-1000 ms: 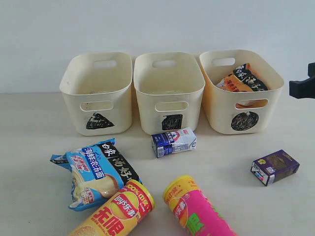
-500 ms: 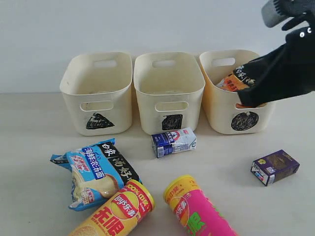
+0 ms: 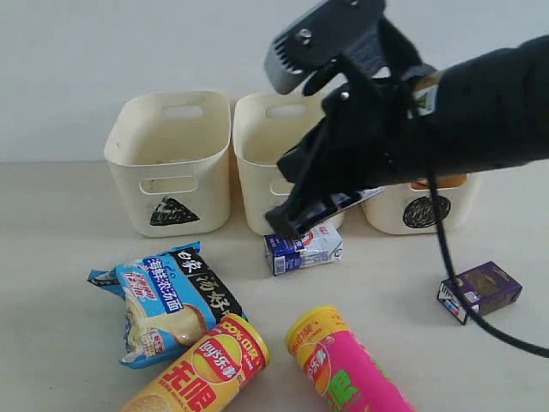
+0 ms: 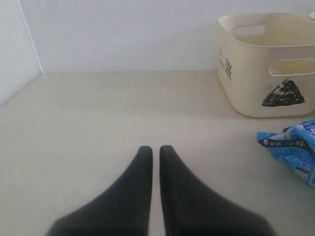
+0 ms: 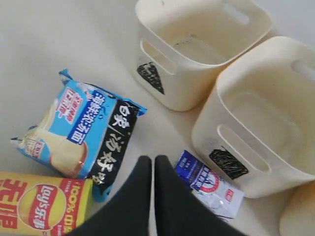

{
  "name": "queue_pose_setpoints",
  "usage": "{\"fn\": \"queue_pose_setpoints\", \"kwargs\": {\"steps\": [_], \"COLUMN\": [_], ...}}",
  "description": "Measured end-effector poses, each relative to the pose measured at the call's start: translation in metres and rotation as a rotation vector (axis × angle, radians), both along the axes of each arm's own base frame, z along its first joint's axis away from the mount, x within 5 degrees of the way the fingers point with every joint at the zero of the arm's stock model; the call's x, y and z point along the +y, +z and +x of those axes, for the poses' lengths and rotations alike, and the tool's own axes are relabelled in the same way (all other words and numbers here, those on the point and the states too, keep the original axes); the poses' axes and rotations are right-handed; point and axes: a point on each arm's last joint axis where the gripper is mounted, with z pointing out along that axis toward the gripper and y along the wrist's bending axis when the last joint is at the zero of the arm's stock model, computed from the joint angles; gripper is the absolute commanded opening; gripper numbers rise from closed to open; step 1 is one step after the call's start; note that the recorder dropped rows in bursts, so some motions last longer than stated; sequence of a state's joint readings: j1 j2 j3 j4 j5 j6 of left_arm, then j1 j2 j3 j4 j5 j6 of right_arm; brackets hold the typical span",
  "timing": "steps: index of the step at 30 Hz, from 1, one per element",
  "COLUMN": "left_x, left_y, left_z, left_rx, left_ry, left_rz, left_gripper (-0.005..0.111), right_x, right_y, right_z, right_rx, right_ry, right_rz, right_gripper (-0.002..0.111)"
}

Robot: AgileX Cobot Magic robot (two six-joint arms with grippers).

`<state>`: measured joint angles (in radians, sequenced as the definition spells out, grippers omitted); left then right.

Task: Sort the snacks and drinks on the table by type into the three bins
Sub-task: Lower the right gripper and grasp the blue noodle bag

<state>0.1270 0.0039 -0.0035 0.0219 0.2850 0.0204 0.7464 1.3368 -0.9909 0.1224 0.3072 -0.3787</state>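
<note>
My right claw (image 3: 286,225), jaws pressed together and empty, hangs above the beige tabletop (image 3: 51,223); plain white wall (image 3: 86,51) beyond it.

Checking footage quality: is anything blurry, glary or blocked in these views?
Exterior view: even light, soft shadows, no glare; the dark right arm blocks much of the circle bin. Left wrist view: the left gripper is soft, out of focus. Right wrist view: the right gripper looks blurred, yet the blue packet print is legible.
</note>
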Motion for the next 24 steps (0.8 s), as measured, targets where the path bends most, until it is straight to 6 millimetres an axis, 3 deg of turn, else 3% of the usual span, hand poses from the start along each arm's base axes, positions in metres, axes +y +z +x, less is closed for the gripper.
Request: {"fn": "queue_pose_setpoints", "kwargs": {"steps": [7, 14, 19, 22, 24], "left_x": [0.000, 0.000, 0.000, 0.000, 0.000], "left_y": [0.000, 0.000, 0.000, 0.000, 0.000], "left_z": [0.000, 0.000, 0.000, 0.000, 0.000], "left_rx": [0.000, 0.000, 0.000, 0.000, 0.000], "left_ry": [0.000, 0.000, 0.000, 0.000, 0.000], "left_rz": [0.000, 0.000, 0.000, 0.000, 0.000], "left_gripper": [0.004, 0.004, 0.004, 0.004, 0.004], "right_x": [0.046, 0.085, 0.114, 0.132, 0.142], "right_y": [-0.011, -0.026, -0.032, -0.035, -0.037], "right_z": [0.004, 0.000, -0.008, -0.012, -0.013], "right_rx": [0.053, -0.007, -0.033, -0.026, -0.019], "right_ry": [0.067, 0.010, 0.023, 0.034, 0.040], "right_rz": [-0.141, -0.371, -0.400, -0.381, -0.370], "right_gripper": [0.000, 0.000, 0.001, 0.013, 0.032]}}
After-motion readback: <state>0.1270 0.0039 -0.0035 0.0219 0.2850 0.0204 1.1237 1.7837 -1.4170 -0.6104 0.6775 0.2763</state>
